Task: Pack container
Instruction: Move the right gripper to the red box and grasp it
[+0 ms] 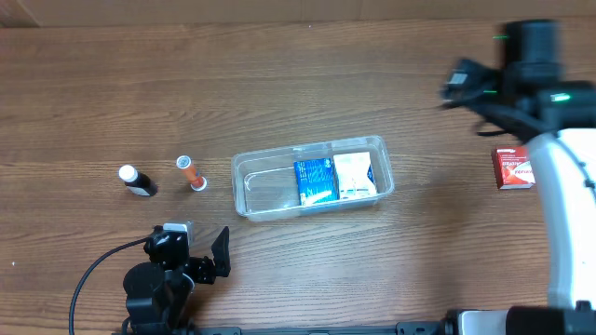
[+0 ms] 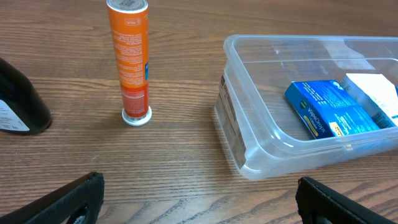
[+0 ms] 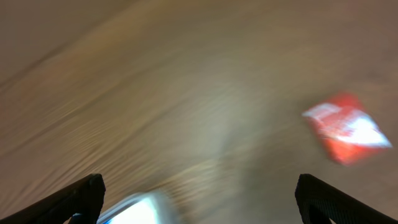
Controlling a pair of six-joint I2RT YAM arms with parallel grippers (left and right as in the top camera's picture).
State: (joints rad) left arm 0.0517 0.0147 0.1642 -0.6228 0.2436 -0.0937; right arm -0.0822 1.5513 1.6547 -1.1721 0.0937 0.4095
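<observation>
A clear rectangular plastic container (image 1: pixel 264 189) with rounded corners sits open near the middle of a brown wooden table (image 1: pixel 372 74), its long side running left to right. Inside, a blue cardboard box (image 1: pixel 315 180) lies flat beside a white packet (image 1: pixel 355 174), the two touching and filling the tub's right half; the left half is bare plastic.

Just left of the container, an orange cylindrical tube (image 1: pixel 191 173) with a white cap stands upright, apart from the tub wall. Further left stands a black bottle (image 1: pixel 137 180) with a white cap. A small red box (image 1: pixel 514 168) lies flat well to the right, near the white right arm.

The left gripper (image 1: pixel 197 256) hovers at the table's near edge, below the tube, its black fingers spread wide and holding nothing. From the left wrist camera, the container (image 2: pixel 249 124) fills the right side, the blue box (image 2: pixel 329 109) and white packet (image 2: pixel 376 93) show through its open top, the orange tube (image 2: pixel 130 59) rises at centre-left and the black bottle (image 2: pixel 18 106) is cut off at the left edge.

The right gripper (image 1: pixel 461 82) hangs above the table's far right, also spread and empty. Its wrist view is heavily blurred; only the red box (image 3: pixel 345 127) and a corner of the container can be made out.
</observation>
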